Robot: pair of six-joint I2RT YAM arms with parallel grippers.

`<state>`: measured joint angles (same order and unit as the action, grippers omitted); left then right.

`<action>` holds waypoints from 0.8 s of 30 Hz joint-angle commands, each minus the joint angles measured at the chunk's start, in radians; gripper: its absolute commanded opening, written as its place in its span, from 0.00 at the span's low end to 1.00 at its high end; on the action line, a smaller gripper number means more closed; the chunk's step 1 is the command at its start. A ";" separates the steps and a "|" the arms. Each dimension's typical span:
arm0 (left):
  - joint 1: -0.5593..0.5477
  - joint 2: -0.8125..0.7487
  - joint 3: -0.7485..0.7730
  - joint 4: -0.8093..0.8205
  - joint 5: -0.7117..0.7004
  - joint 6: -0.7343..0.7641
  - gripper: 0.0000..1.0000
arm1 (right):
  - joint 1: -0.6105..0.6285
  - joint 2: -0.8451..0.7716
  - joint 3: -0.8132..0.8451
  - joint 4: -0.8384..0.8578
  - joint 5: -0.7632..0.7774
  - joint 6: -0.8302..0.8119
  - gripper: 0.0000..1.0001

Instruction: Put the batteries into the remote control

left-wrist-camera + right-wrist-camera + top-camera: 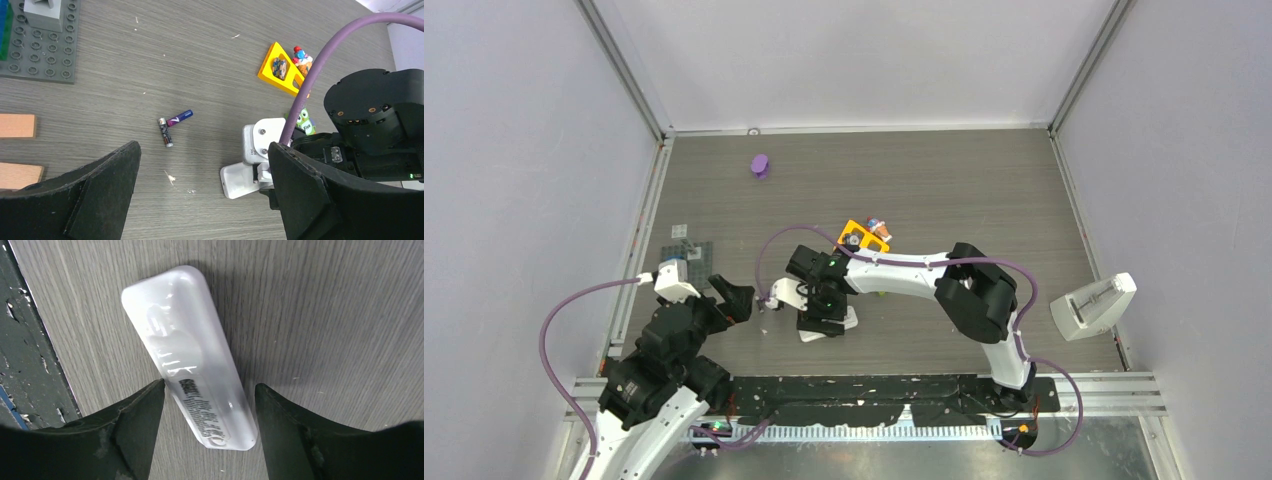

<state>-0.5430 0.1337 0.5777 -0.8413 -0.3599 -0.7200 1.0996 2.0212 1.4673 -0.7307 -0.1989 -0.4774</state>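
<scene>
Right jaws straddle the remote [175,325], apparently to steady it; cannot tell if clamped. Left jaws stand released above the batteries [179,118], ready for pickup.

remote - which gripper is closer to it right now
Right. The right gripper is down over the remote, one finger on each side of it. The left gripper hangs open off to the remote's left, clear of it.

even bright light, soft shadows, glare washes out the white remote [190,355]
</scene>
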 commanded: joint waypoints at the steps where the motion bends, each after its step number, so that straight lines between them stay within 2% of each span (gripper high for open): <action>1: 0.003 0.016 0.018 0.007 -0.016 0.017 1.00 | -0.001 0.021 0.045 -0.001 0.020 -0.013 0.67; 8: 0.002 0.016 0.009 0.012 -0.009 0.011 1.00 | -0.001 0.052 0.052 -0.012 0.043 0.013 0.65; 10: 0.002 0.017 0.007 0.013 -0.008 0.009 1.00 | -0.005 0.061 0.070 -0.017 0.067 0.048 0.55; 12: 0.002 0.017 0.007 0.014 -0.007 0.010 1.00 | -0.015 0.063 0.106 -0.027 0.065 0.091 0.39; 14: 0.002 0.019 0.011 0.016 -0.005 0.011 1.00 | -0.037 0.043 0.122 -0.007 0.059 0.133 0.31; 18: 0.002 0.022 0.026 -0.007 -0.010 0.017 1.00 | -0.087 -0.051 0.100 0.094 0.085 0.239 0.24; 24: 0.002 0.010 0.002 0.010 0.008 0.004 1.00 | -0.233 -0.212 0.057 0.185 0.163 0.452 0.21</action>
<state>-0.5426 0.1421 0.5777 -0.8501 -0.3580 -0.7208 0.9634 1.9892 1.5261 -0.6544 -0.1184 -0.1997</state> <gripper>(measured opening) 0.994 0.563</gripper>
